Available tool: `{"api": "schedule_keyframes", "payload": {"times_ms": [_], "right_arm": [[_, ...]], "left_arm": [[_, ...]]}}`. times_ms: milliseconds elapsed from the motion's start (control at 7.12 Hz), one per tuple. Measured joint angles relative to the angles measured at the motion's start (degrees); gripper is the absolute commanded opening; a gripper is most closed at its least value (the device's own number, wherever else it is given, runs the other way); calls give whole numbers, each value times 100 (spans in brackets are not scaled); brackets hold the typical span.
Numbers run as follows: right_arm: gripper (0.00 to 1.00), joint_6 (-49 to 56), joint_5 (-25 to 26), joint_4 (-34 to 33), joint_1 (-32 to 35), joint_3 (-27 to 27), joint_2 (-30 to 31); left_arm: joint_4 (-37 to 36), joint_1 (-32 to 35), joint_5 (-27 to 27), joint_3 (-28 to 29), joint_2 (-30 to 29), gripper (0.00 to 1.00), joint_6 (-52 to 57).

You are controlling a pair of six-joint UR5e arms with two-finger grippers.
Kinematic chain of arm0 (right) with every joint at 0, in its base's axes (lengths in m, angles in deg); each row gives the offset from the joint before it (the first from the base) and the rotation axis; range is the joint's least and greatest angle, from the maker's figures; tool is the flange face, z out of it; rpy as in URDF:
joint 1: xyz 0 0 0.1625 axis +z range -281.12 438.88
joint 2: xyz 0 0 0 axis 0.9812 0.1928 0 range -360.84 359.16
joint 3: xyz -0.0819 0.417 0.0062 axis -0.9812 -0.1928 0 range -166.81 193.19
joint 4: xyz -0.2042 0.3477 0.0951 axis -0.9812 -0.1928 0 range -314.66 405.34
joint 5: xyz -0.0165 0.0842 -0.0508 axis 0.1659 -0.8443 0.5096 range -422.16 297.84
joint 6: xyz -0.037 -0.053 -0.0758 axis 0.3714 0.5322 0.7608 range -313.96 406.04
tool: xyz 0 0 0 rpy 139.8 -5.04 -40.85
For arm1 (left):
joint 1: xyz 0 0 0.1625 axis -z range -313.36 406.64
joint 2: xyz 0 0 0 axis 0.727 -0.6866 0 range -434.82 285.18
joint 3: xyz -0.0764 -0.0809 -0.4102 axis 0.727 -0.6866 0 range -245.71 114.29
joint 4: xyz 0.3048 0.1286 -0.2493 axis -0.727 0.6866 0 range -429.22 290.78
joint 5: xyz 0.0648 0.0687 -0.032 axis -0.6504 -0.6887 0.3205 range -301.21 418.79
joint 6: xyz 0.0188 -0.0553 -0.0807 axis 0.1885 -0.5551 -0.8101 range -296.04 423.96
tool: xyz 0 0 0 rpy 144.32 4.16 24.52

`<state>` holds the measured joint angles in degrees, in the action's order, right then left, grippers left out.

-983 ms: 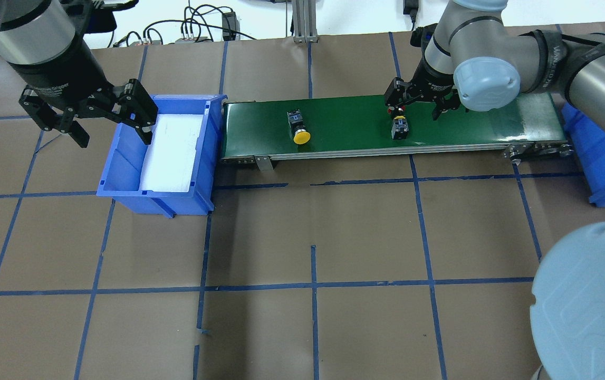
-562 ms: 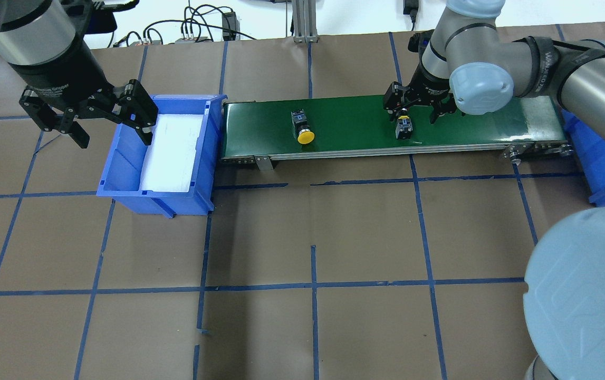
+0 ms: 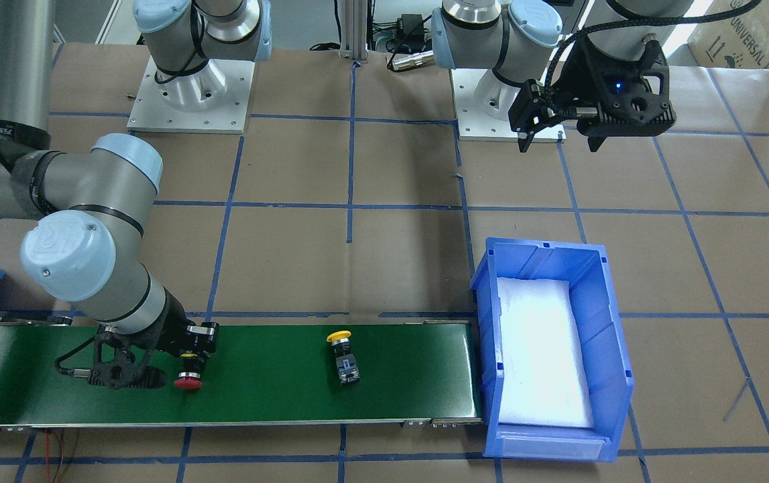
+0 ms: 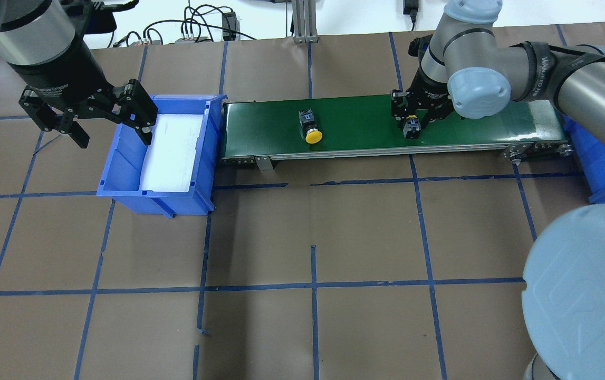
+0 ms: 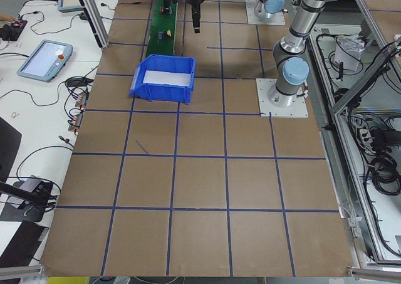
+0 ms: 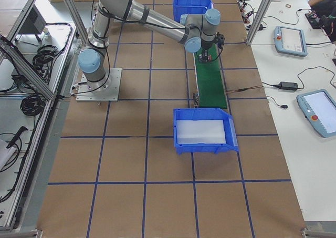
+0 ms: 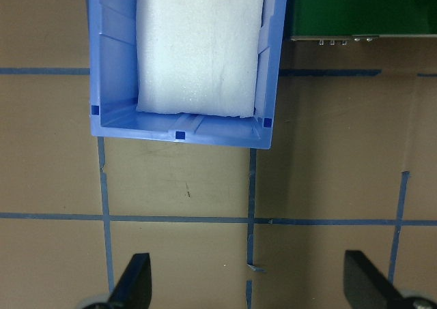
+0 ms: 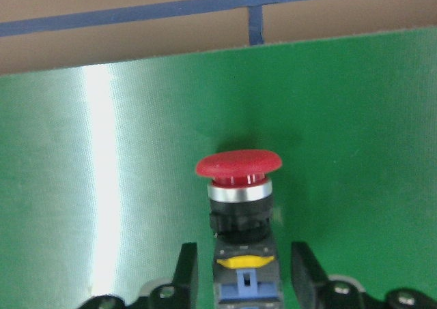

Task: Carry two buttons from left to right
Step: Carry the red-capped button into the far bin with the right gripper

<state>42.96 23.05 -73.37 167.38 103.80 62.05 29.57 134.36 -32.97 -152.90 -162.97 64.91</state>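
Green belt [image 4: 360, 121]: right claw [image 8: 244, 254] straddles red button [image 8: 239, 164], slight gaps; left claw [image 7: 247, 271] wide open, empty; yellow button [image 4: 311, 129] mid-belt

Left jaws wide (right jaws narrower)

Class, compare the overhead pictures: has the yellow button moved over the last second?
Yes. The yellow button has shifted rightward along the green belt, farther from the blue bin.

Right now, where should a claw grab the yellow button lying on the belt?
By its black body behind the cap, from straight above, closing along the green belt. The yellow button lies on its side across the belt, so its flat flanks are exposed; the round cap would probably slip.
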Motion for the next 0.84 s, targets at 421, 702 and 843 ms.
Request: {"api": "schedule_keyframes", "payload": {"times_ms": [421, 702, 843], "right_arm": [[5, 73, 143, 442, -15, -90, 337], [5, 641, 228, 1310, -358, -518, 756], [5, 1267, 243, 1880, -818, -846, 872]], "left_arm": [[0, -3, 2, -6, 0, 100, -6], [-6, -8, 8, -8, 1, 100, -7], [-8, -9, 8, -8, 0, 100, -7]]}}
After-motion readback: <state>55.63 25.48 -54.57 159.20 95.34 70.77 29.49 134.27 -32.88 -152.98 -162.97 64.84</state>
